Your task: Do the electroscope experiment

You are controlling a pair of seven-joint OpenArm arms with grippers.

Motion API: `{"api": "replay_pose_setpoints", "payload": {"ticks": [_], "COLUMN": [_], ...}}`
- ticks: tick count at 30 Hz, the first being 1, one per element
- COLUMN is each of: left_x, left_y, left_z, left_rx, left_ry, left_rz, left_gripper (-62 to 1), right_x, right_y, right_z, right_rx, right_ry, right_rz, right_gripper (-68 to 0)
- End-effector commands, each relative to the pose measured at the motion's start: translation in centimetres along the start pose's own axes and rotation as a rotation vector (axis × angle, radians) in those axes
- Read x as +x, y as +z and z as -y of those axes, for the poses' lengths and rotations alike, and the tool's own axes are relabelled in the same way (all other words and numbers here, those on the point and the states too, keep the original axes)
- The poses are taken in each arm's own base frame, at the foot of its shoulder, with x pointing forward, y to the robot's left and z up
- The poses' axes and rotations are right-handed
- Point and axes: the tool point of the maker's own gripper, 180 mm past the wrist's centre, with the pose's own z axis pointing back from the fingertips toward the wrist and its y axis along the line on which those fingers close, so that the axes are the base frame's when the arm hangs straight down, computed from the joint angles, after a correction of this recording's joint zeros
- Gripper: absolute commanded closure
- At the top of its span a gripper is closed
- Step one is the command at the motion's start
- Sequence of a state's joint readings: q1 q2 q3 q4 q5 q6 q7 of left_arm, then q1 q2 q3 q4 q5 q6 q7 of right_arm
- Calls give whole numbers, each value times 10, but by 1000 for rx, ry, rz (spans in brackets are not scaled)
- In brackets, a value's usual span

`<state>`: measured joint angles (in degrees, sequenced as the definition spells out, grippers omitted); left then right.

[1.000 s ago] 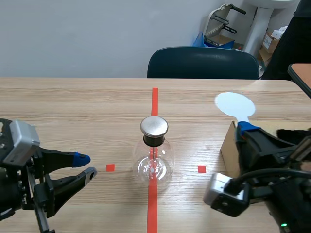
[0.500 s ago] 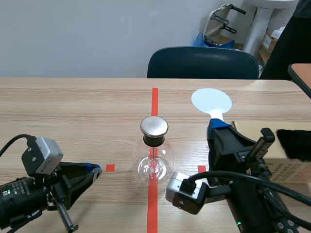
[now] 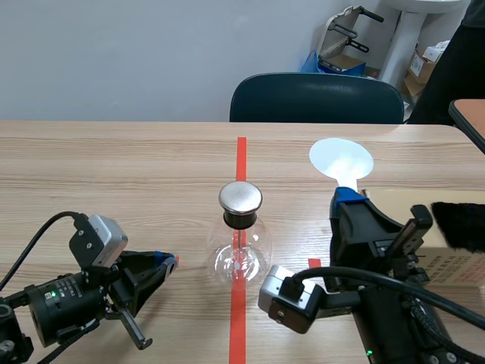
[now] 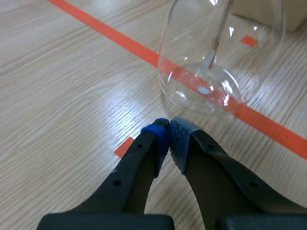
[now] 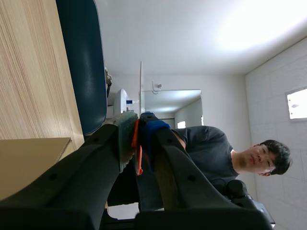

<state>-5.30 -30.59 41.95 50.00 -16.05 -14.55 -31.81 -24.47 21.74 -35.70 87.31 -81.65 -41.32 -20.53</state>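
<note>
Sliding rightward at lower left, my left gripper (image 3: 168, 262), pressed together, nears the flask (image 3: 239, 258); my right gripper (image 3: 348, 196) pinches the white paddle (image 3: 341, 160) upright.

Lying low at the left with the left gripper (image 3: 165, 262) aimed toward the middle, pads pressed tip to tip on nothing; tilted up at the right with the right gripper (image 3: 350, 199) pointing up and away, fingers clamped on the paddle (image 3: 341, 161)

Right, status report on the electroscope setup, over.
Left gripper shut, empty, beside electroscope. Right gripper shut on white paddle, raised. Cardboard box beside right arm, not blocking.
</note>
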Motion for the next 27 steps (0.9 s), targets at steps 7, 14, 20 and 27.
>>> {"api": "replay_pose_setpoints", "payload": {"ticks": [7, 14, 20, 27], "left_x": [15, 13, 13, 8], "left_y": [-13, -15, -15, -15], "left_z": [6, 9, 8, 7], "left_rx": [-20, -23, -21, -20], "left_ry": [-25, -22, -24, -25], "left_rz": [49, 40, 40, 11], "left_gripper": [-36, -36, -36, -36], "right_x": [-6, -4, -4, -4], "right_y": [-4, -4, -4, -4], "right_z": [5, 5, 5, 5], "right_rx": [-24, -23, -23, -24], "right_ry": [5, 5, 6, 5], "right_rz": [-11, -3, -3, -3], "right_gripper": [-11, -11, -11, -11]}}
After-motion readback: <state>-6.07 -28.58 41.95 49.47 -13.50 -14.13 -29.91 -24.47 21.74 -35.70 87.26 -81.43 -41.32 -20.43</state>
